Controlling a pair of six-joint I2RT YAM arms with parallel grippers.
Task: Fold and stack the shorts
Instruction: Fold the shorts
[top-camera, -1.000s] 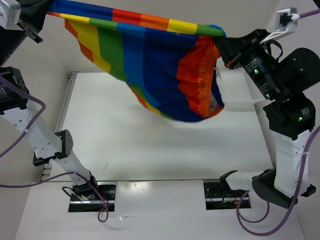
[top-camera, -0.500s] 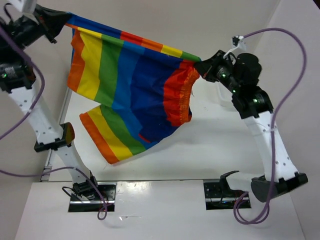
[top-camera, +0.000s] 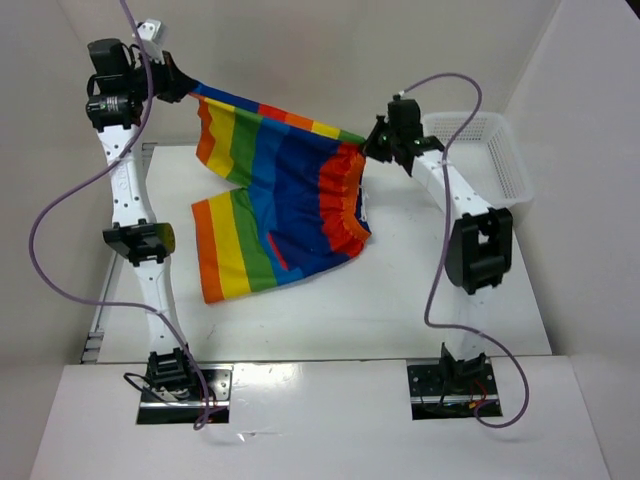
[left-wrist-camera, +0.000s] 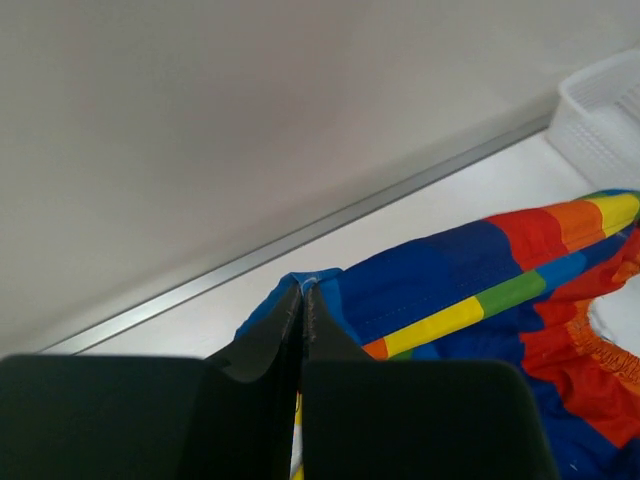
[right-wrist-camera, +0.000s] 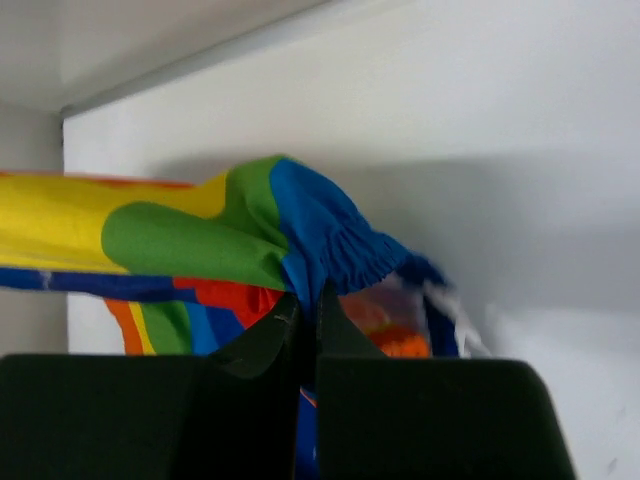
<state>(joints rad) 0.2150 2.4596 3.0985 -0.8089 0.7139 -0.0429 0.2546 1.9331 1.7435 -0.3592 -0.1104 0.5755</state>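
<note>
Rainbow shorts (top-camera: 285, 200) outside white basket (top-camera: 512, 160), left fingers (left-wrist-camera: 260, 350) and right fingers (right-wrist-camera: 262, 345) each tight on fabric.

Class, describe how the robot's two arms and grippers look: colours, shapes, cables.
Both the left arm and right arm have slim white links joined by chunky black joint housings. A loose purple cable loops along each. The left gripper and right gripper are black, with flat, tapering black fingers.
</note>
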